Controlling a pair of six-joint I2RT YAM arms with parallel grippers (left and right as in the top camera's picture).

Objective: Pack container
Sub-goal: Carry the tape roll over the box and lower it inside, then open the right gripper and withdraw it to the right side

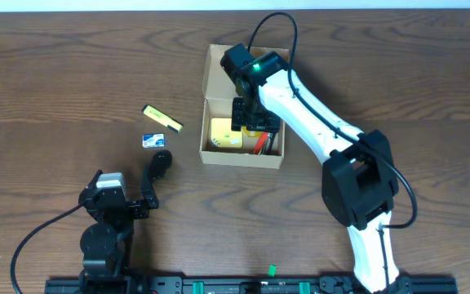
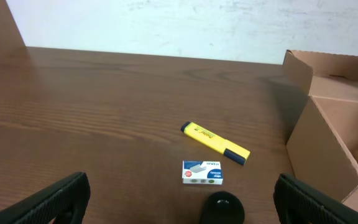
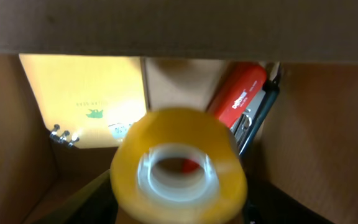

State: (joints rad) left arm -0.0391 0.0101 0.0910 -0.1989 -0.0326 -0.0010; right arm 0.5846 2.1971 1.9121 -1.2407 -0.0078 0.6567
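Evidently mid-placement: right tool [image 1: 250, 114] opening around yellow tape roll [image 3: 178, 167] inside the container [image 1: 243, 161] — releasing it onto its floor. Left tool [image 2: 182, 193] wide open, empty.

So the dark brown wood-grain counter [image 1: 72, 73] has just a few things lying on it. The plain tan-brown rectangular cardboard box [image 1: 219, 73] sits around the middle, with its hinged flap open toward the far side. Left of it is a yellow highlighter pen with a dark cap [image 1: 162, 118], lying at a slant and a bit apart from the box. Just on the near side of that there's a small white and blue box of staples [image 1: 152, 140], lying flat. A black rounded shape [image 1: 161, 161] sits just beside the staples, honestly can't tell what it is.
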